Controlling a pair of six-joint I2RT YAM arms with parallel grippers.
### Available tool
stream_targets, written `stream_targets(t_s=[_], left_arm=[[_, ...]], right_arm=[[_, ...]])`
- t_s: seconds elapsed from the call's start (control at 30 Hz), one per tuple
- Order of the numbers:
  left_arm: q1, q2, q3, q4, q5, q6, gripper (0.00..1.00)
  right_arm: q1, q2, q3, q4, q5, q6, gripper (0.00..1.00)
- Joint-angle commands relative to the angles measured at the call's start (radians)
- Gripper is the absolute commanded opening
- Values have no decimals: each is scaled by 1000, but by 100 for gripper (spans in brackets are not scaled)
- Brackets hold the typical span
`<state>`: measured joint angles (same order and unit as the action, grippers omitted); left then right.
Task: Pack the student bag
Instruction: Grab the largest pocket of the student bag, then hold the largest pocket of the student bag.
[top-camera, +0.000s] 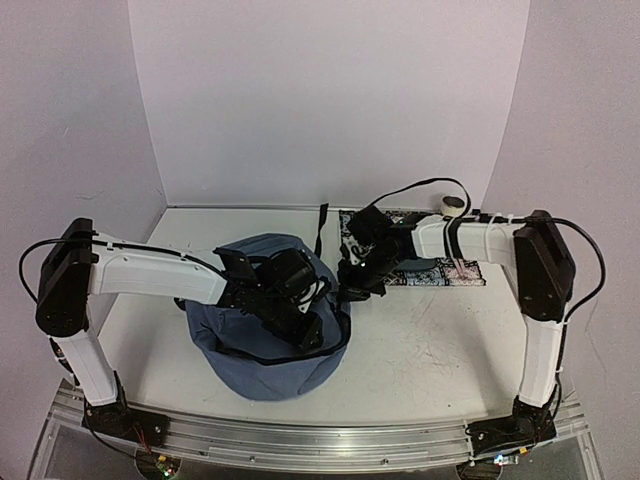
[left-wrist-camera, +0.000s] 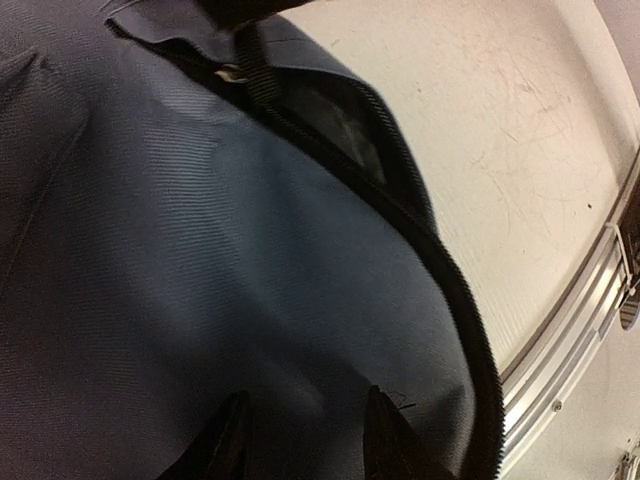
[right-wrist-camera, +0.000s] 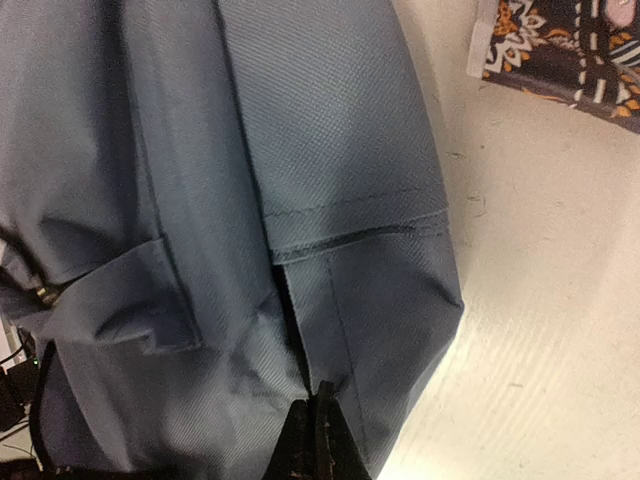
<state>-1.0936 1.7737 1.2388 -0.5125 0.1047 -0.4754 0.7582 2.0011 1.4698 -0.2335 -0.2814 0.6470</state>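
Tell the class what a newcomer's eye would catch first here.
The slate-blue student bag slumps on the table, near centre. Both arms converge on it: the left arm with jaws apart over the fabric, the right arm with jaws shut at its right side. A patterned cloth lies back right.

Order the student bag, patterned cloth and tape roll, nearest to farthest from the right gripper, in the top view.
1. student bag, beside the right gripper, leftward.
2. patterned cloth, just to the right.
3. tape roll, far back right.
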Motion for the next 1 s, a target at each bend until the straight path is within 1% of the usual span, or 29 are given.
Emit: stream_targets(t_s=[0.0,0.13,0.2,0.37,0.53,0.7,0.9,0.97], left_arm=[[80,-37,35,28,-5,-68,42],[151,-36,85,29,27,-91,44],[169,-20,123,29,53,-100,48],[178,56,249,28,113,-143,57],[187,140,338,28,140,-233,62],[196,220,358,21,180,-299,64],[205,237,344,9,134,-326,66],[210,248,345,9,138,-330,66]], right_arm=[[4,-167,-83,3,35,-32,0],[6,-253,-184,103,4,-32,0],[11,-277,-220,138,-6,-41,0],[34,-320,-280,211,4,-79,0],[37,-336,-308,270,17,-100,0],[39,-355,-336,330,32,-123,0],[41,-363,-371,386,25,-148,0],[44,-367,-382,404,22,-160,0]])
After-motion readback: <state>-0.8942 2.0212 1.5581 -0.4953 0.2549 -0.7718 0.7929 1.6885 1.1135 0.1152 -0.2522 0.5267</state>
